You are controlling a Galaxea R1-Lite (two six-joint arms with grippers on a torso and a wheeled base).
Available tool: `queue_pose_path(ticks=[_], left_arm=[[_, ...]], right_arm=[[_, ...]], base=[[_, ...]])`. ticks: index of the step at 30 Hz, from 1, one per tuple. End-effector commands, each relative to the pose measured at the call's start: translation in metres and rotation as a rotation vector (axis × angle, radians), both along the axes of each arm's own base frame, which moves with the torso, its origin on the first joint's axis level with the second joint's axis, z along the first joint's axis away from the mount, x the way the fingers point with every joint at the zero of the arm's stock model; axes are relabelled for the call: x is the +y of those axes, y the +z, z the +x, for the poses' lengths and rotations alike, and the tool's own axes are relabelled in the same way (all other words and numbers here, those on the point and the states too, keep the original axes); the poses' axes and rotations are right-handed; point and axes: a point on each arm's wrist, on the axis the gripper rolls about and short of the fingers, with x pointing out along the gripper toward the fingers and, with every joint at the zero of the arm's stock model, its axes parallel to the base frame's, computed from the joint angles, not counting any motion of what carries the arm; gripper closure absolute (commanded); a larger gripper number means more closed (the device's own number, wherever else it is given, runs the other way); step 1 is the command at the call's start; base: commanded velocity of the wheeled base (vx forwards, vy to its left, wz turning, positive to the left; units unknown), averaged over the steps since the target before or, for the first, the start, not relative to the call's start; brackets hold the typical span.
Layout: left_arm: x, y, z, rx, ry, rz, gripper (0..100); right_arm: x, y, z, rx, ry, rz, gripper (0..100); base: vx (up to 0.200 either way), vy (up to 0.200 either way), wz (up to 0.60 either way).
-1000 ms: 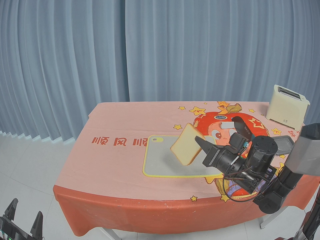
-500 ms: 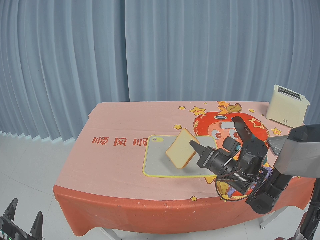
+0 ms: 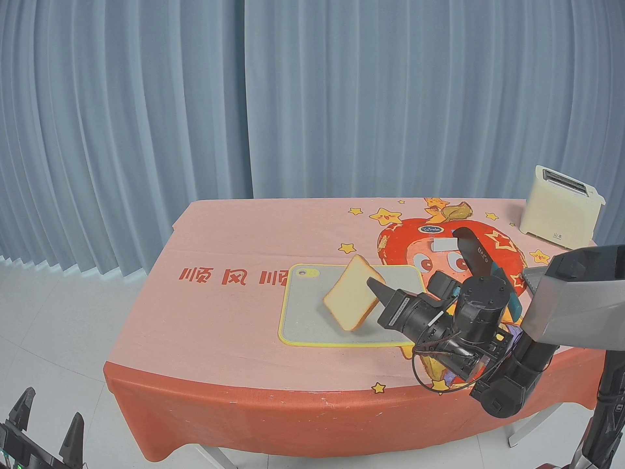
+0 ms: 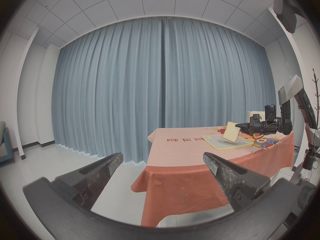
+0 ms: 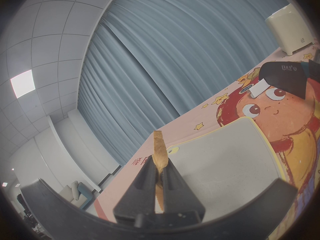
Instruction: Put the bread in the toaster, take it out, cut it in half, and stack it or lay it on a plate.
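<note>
from the head view, the right gripper [image 3: 375, 287] reaches in over the table [image 3: 247, 242] from the right side, its fingers clamped on one edge of the slice of bread [image 3: 349, 294]. the bread stands tilted on its edge over the middle of the cutting board [image 3: 306, 324]; i cannot tell whether its lowest corner touches the board. the toaster [image 3: 561, 210] sits at the far right corner of the table, well apart from the bread. a black knife [image 3: 478, 255] lies between the toaster and the board, just behind the right arm. the left gripper [image 3: 45, 425] hangs low off the near left corner, away from the table. in the left wrist view, the left gripper [image 4: 162, 157] has its fingers spread wide with nothing between them, and the table stands farther off before a blue curtain [image 4: 160, 77], with the bread [image 4: 231, 131] held at the board [image 4: 223, 143]. in the right wrist view, the right gripper [image 5: 159, 165] pinches the bread [image 5: 159, 145] seen edge-on, crust up, with the board [image 5: 226, 164] beneath, the knife [image 5: 286, 77] beyond it and the toaster [image 5: 290, 29] farthest back.
</note>
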Motion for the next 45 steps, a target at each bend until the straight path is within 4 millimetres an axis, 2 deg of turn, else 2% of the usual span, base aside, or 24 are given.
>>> queue_pose_path(ticks=[1, 22, 37, 45], left_arm=[[0.0, -0.005, 0.001, 0.017, 0.0, -0.001, 0], [0.0, -0.005, 0.001, 0.017, 0.0, -0.001, 0], [0.0, -0.005, 0.001, 0.017, 0.0, 0.001, 0], [0.0, -0.005, 0.001, 0.017, 0.0, -0.001, 0]], right_arm=[[0.0, -0.002, 0.002, -0.005, -0.006, 0.001, 100], [0.001, -0.007, 0.004, 0.003, -0.009, -0.009, 100], [0.007, -0.002, 0.016, -0.033, -0.062, 0.026, 100], [0.007, -0.009, 0.018, -0.02, -0.064, 0.015, 100]], base=[[0.0, 0.0, 0.0], [0.0, 0.0, 0.0], [0.0, 0.0, 0.0], [0.0, 0.0, 0.0]])
